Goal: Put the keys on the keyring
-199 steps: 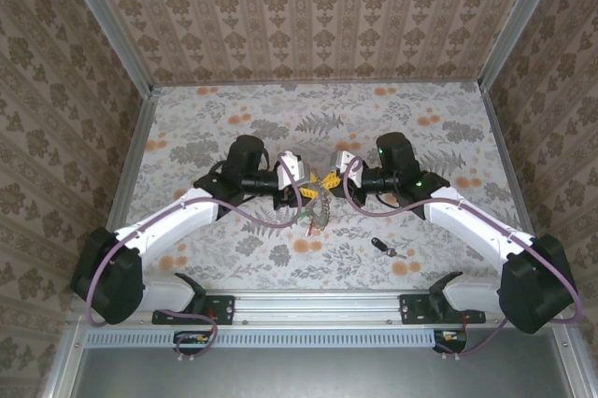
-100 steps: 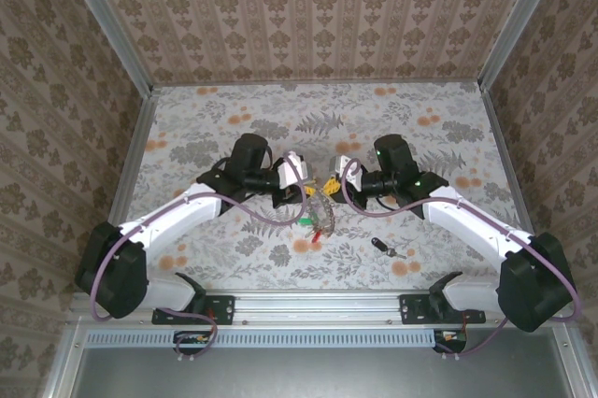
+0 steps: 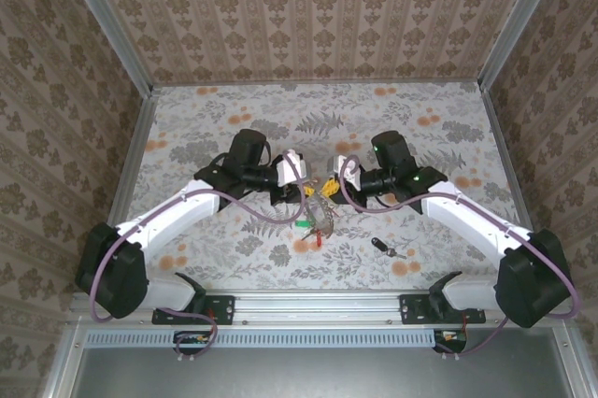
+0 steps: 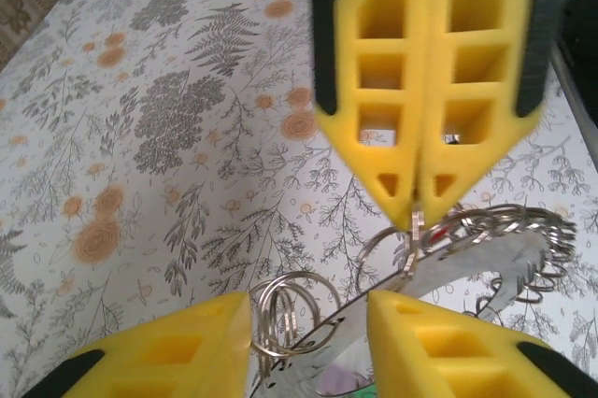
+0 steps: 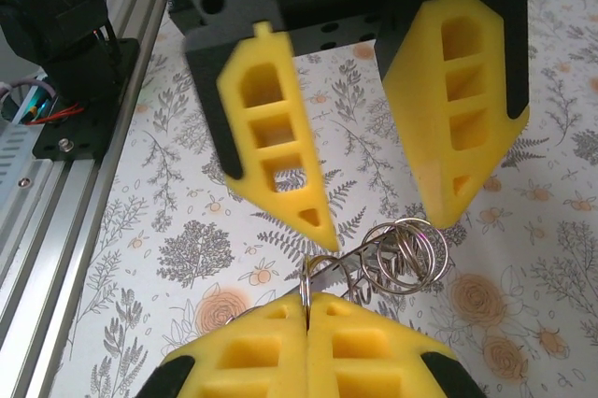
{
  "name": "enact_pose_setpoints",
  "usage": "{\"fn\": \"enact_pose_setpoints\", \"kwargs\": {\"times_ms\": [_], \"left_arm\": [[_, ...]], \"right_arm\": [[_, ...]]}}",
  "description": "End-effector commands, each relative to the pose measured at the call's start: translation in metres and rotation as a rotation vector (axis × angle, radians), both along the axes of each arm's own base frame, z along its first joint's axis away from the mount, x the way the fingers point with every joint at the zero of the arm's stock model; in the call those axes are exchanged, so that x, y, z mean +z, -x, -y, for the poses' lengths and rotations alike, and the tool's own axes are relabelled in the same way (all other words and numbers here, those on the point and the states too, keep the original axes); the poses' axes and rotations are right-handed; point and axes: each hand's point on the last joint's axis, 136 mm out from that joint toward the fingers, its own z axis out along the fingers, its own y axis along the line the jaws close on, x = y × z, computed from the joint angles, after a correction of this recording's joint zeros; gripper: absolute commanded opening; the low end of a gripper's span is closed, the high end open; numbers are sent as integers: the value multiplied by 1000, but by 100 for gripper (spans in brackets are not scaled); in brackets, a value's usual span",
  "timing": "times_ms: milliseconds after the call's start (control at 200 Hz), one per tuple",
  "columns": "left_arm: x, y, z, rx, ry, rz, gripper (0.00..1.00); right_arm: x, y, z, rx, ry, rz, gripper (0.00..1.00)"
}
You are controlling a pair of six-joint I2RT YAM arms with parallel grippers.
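Now, right fingers (image 5: 252,351): pressed together, pinching keyring (image 5: 404,250) wire, lower centre.
left fingers (image 4: 187,351): spread, keyring between.

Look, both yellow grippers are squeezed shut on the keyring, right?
Not quite. Only the right gripper is squeezed shut on the keyring. The left gripper is open, with its yellow fingers apart. The right wrist view shows this.
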Motion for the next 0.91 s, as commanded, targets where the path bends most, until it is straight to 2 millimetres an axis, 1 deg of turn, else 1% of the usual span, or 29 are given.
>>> {"fn": "enact_pose_setpoints", "kwargs": {"times_ms": [0,100,210,345,480,645,750,845,900], "left_arm": [[6,16,-6,-79,-5,35,40],[3,19,-6,-113,-35,31,40],[-3,15,-6,-113,-60,31,40],[1,9,0,-109,-49,52,36],[4,7,5,-114,-35,66,37],[1,10,12,-139,-55,86,37],[-2,9,13,-142,-68,85,31],[-1,8,13,-139,-71,92,16],[-2,8,12,-133,-79,96,11]], "right_arm": [[19,5,-8,75,-44,25,0],[21,3,-10,81,-46,23,0],[23,3,-11,88,-52,21,0],[23,5,-11,93,-57,11,0],[22,6,-11,93,-58,5,0],[22,7,-12,101,-57,-5,0],[23,7,-12,103,-58,0,0],[22,6,-11,97,-49,1,0],[19,6,-9,88,-35,4,0]]}}
